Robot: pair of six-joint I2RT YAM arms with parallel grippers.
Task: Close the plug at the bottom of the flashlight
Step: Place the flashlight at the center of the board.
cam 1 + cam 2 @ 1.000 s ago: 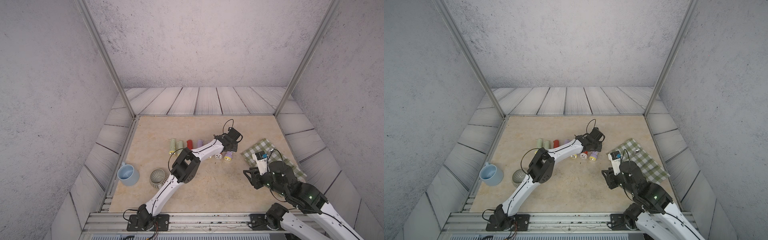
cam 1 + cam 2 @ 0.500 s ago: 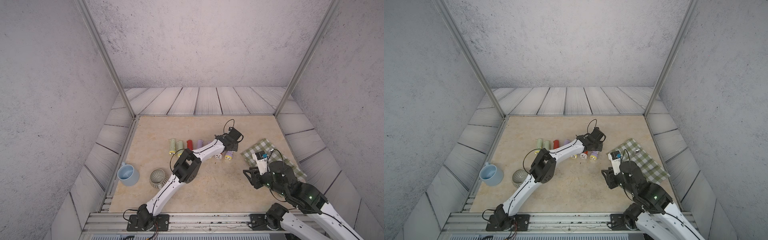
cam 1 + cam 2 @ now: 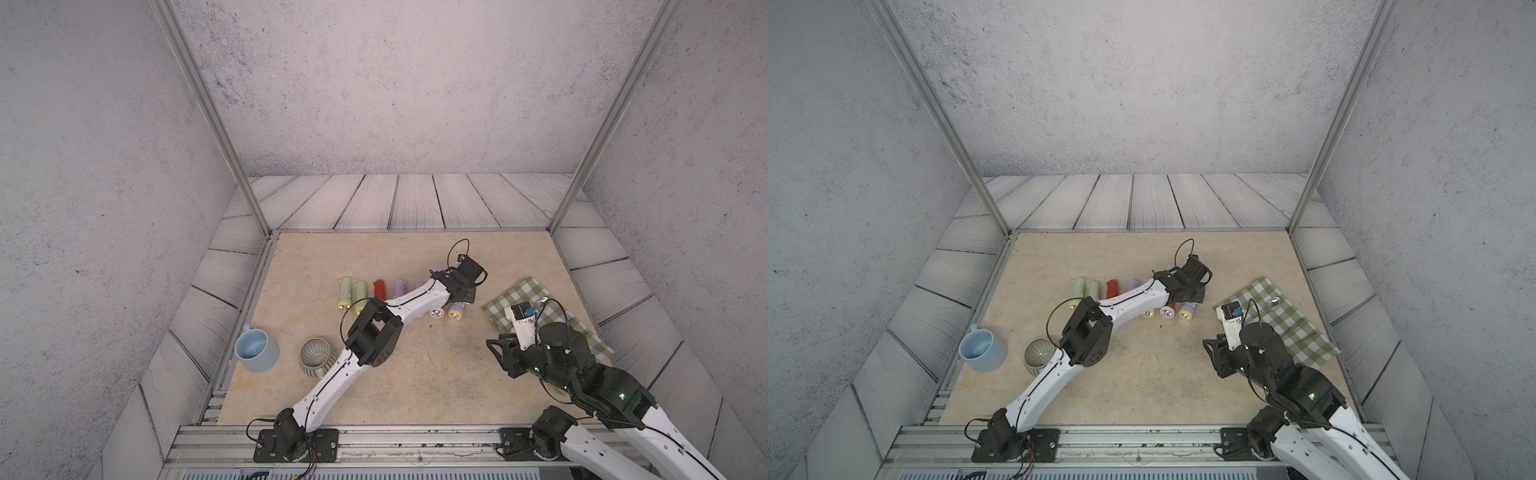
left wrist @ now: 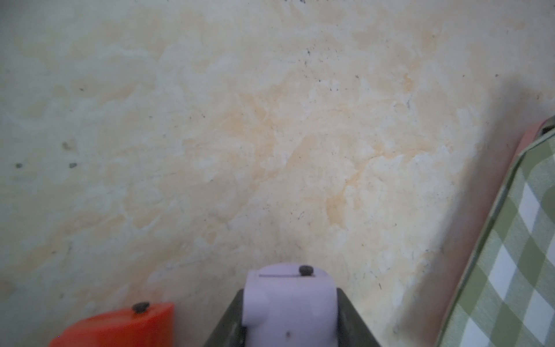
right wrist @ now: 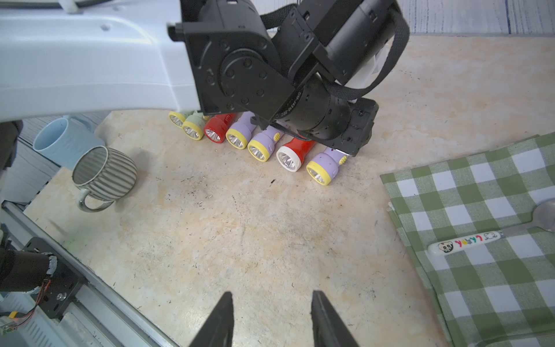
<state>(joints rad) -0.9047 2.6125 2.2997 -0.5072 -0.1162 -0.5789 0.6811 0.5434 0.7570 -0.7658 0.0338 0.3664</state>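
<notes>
A row of several small flashlights lies at mid-table. My left gripper (image 3: 463, 297) reaches down over the rightmost one, a purple flashlight (image 3: 456, 311) with a yellow rim. In the left wrist view its purple rear end (image 4: 288, 306) sits between my two dark fingers (image 4: 231, 318), which touch it on both sides. The plug (image 4: 285, 272) shows as a thin seam with a dark stud and looks flat against the end. My right gripper (image 5: 271, 300) hovers open over bare table near the front right, nothing between its fingers.
A red flashlight (image 4: 120, 327) lies right beside the held one. A green checked cloth (image 3: 544, 320) with a spoon (image 5: 468, 241) covers the right side. A blue mug (image 3: 255, 351) and a striped grey mug (image 3: 316, 357) stand front left.
The left arm's elbow has shifted slightly while its gripper stays over the purple flashlight. The right arm has not moved.
</notes>
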